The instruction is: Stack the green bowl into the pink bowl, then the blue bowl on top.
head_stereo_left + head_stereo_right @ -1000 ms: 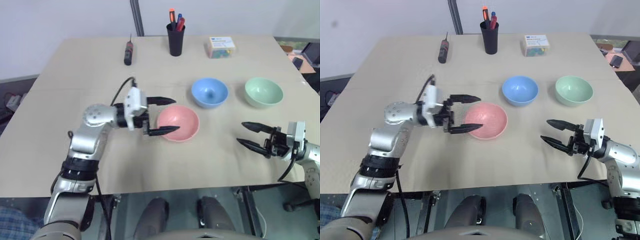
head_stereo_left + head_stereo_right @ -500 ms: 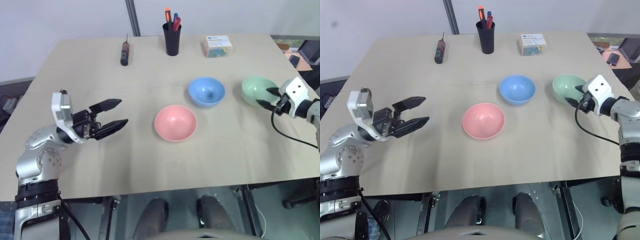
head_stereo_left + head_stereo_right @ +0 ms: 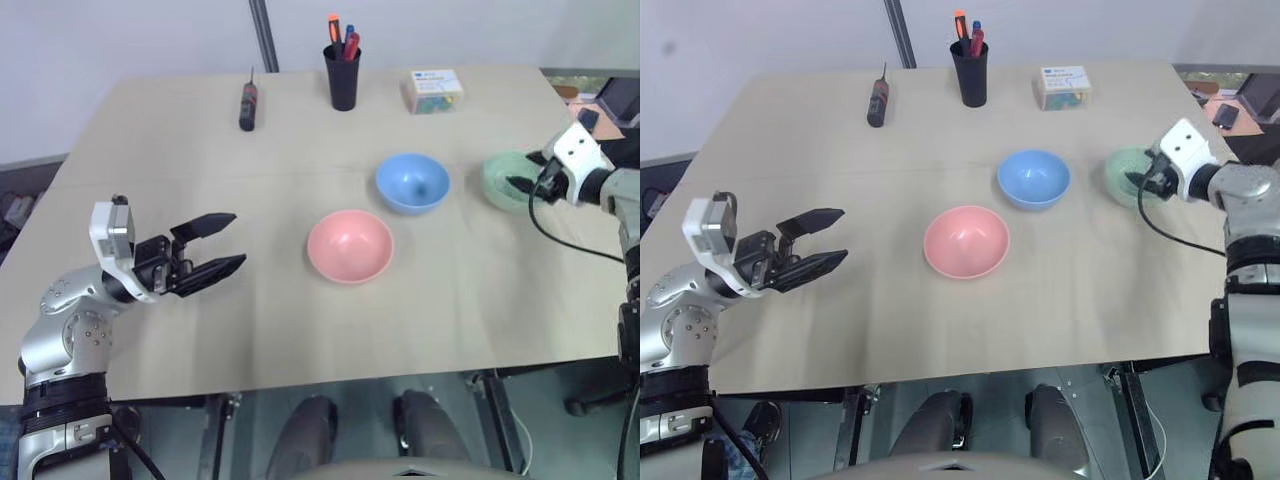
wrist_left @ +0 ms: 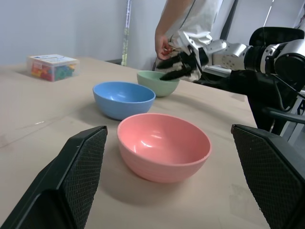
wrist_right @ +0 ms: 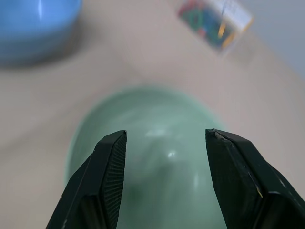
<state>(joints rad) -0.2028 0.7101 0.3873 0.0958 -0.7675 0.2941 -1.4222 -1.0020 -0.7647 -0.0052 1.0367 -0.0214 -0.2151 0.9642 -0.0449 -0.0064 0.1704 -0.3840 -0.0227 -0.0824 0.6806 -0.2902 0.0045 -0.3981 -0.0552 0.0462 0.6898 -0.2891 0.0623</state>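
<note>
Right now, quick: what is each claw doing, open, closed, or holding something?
Left claw: open, empty, over bare table.
Right claw: open at the green bowl, one finger over its hollow, not closed on it.

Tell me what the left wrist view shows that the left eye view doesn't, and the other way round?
Left wrist view alone: a person's hand behind the green bowl.

Left eye view alone: a black cup of pens and a screwdriver at the table's far edge, and the left gripper open, off to the left of the bowls.

Both: the pink bowl, the blue bowl, the green bowl with the right gripper open at its rim, and a clear box of coloured bits.
</note>
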